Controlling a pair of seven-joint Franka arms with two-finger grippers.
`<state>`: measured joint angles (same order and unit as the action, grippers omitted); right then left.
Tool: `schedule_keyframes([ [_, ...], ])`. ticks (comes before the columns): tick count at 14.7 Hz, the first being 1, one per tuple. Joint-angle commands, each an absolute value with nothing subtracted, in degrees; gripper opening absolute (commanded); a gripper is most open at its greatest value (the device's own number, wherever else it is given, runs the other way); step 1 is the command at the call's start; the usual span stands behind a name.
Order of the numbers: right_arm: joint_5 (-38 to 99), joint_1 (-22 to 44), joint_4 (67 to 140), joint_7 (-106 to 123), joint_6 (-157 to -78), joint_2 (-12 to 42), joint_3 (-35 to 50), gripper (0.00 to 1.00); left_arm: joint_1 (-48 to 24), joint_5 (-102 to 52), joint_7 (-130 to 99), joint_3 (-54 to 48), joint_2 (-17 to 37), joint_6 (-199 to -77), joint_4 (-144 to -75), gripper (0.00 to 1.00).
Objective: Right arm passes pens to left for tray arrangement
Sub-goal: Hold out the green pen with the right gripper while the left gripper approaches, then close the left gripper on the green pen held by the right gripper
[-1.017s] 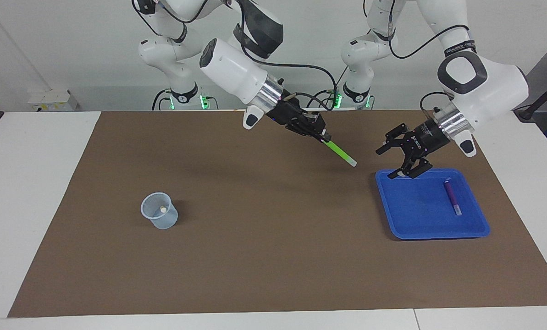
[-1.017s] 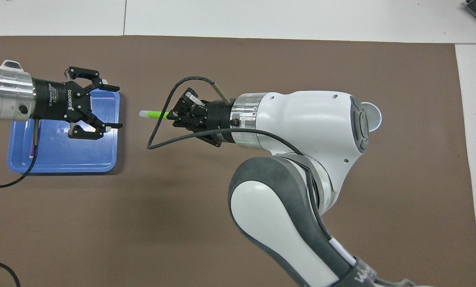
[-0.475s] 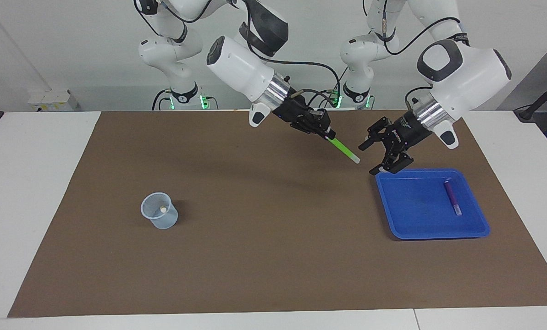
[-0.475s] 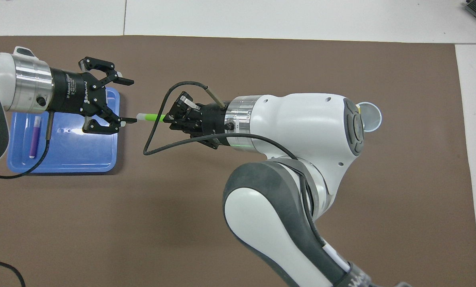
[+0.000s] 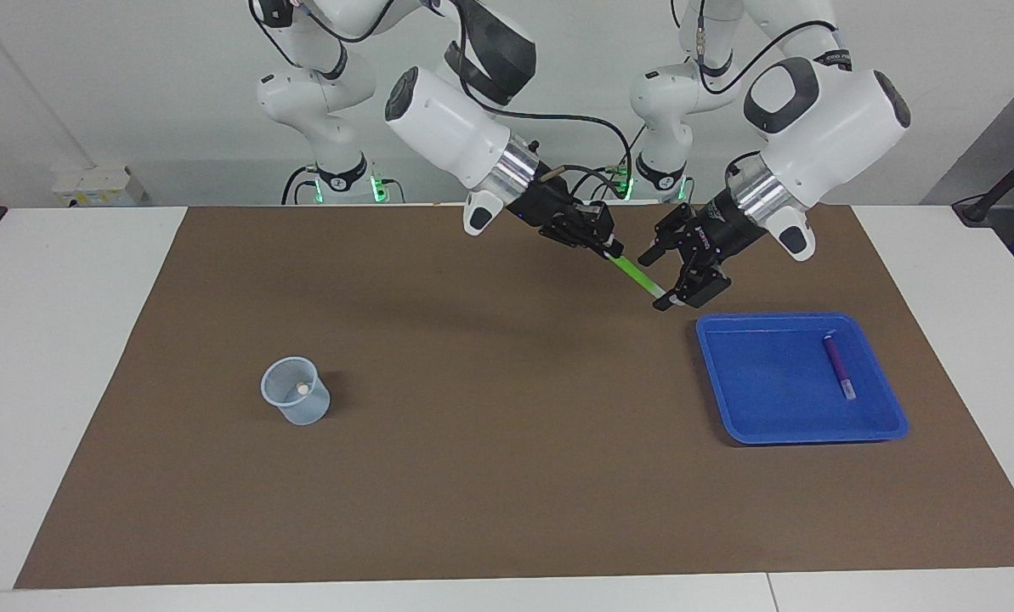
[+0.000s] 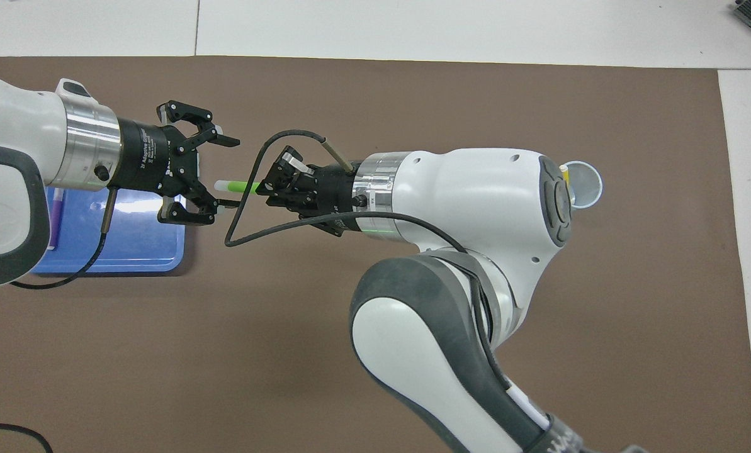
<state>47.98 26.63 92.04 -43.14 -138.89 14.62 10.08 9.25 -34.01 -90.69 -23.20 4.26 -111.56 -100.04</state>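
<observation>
Starting at right arm's end of table, you had translucent cup [image 5: 296, 400] standing on brown mat [image 5: 473, 476], small whitish tip showing inside. Your right gripper [image 5: 610, 248] was clenched on green pen [image 5: 634, 274], up in air over mat. Your left gripper [image 5: 671, 279] had fingers spread on either side of pen's whitish end; contact unclear. Blue tray [image 5: 727, 408] lay toward left arm's end, purple pen [image 5: 838, 365] inside.
</observation>
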Motion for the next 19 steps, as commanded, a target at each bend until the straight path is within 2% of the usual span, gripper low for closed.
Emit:
schedule_keyframes([
  [1, 46.8, 26.5, 91.1, -43.0, -139.5, 15.3, 10.3, 0.00, 8.6, -33.2, -90.3, -22.7, 1.7, -110.9, -102.8, 0.90],
  [3, 46.8, 26.5, 91.1, -42.9, -139.5, 15.3, 10.3, 0.00, 8.2, -33.2, -90.1, -22.8, 1.1, -111.1, -104.0, 0.89],
  [4, 46.8, 26.6, 91.1, -42.9, -139.5, 15.3, 10.3, 0.00, 7.4, -33.1, -89.5, -22.7, 0.4, -111.2, -105.0, 0.83],
  [5, 46.8, 26.5, 91.1, -42.9, -139.5, 15.3, 10.3, 0.00, 7.4, -33.1, -88.4, -22.7, 0.1, -111.2, -105.6, 0.69],
  [6, 46.8, 26.5, 91.1, -42.9, -139.5, 15.3, 10.3, 0.00, 7.4, -33.1, -87.8, -22.7, 0.1, -111.0, -105.6, 0.43],
  [7, 46.8, 26.5, 91.1, -42.9, -139.5, 15.3, 10.3, 0.00, 7.4, -33.2, -88.0, -22.8, 0.1, -111.1, -105.6, 0.22],
  [8, 46.8, 26.5, 91.1, -42.9, -139.5, 15.3, 10.3, 0.00, 7.4, -33.2, -88.1, -22.8, 0.1, -111.2, -105.5, 0.14],
  [9, 46.8, 26.5, 91.1, -42.9, -139.5, 15.3, 10.3, 0.00, 7.4, -33.2, -88.1, -22.7, 0.0, -111.0, -105.3, 0.00],
  [19, 46.8, 26.4, 91.1, -42.8, -139.0, 15.3, 10.3, 0.00, 10.1, -33.2, -85.5, -21.8, -0.4, -110.3, -105.1, 0.00],
])
